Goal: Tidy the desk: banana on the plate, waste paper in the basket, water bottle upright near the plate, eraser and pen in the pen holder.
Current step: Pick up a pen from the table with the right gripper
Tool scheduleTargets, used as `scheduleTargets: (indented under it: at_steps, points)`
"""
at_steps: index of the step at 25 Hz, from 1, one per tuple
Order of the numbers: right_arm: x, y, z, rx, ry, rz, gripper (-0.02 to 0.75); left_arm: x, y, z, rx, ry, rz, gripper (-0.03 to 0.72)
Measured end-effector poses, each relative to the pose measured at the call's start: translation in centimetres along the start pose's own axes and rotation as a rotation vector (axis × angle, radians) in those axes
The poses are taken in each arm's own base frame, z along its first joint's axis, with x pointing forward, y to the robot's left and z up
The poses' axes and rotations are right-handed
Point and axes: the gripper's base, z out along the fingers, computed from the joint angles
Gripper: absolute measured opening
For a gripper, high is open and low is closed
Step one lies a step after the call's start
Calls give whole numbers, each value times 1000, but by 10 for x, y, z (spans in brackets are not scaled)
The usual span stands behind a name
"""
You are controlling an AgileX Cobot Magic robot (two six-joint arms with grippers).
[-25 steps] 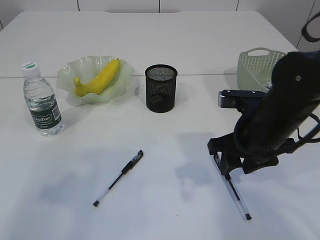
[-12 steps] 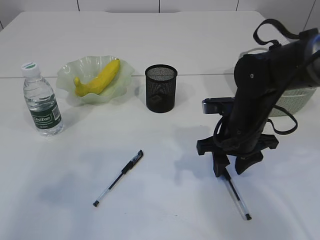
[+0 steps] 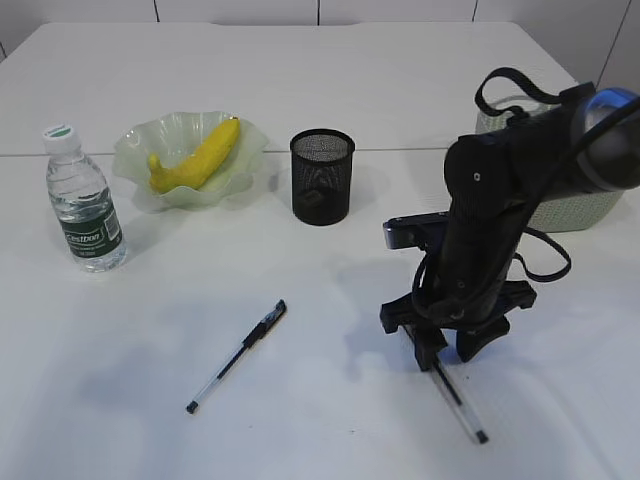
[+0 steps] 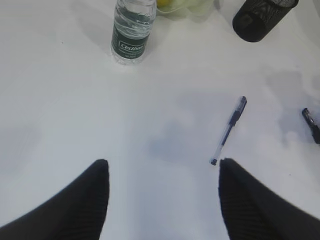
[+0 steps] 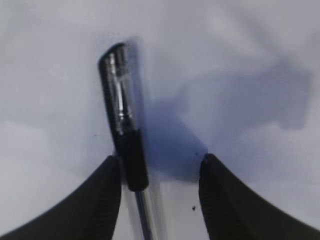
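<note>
Two pens are lying on the bench (image 3: 330,80): one pen (image 3: 237,355) left of centre, a second pen (image 3: 455,395) between the right fingers (image 5: 111,200), which are standing apart, touching its grip. Left fingers (image 4: 80,205) are spread over bare bench. One bottle (image 3: 84,200), banana (image 3: 197,157), plate (image 3: 140,150), holder (image 3: 322,176); the basket (image 3: 575,210) is sitting half hidden.

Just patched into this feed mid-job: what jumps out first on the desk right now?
The big black right arm dominates the right side, its pincer down over the capped end of a pen that lies on the table, the pen beside one fingertip with a gap to the other. A second pen lies loose at centre-left. At the back the banana sits on the plate, with the water bottle upright to its left.
</note>
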Motion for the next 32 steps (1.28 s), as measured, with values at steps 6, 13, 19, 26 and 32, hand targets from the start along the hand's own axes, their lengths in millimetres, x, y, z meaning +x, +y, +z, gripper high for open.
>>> scheduleTargets:
  at_steps: [6,13,19,26,32]
  points:
    - [-1,0,2,1,-4,-4,375,0,0,0,0,0,0,490]
    - [-2,0,3,0,-9,-19,375,0,0,0,0,0,0,490]
    - [-2,0,3,3,-9,-30,307,0,0,0,0,0,0,489]
    - [-2,-1,4,7,-9,-37,169,0,0,0,0,0,0,489]
    - [-2,-1,3,11,-11,-43,71,0,0,0,0,0,0,489]
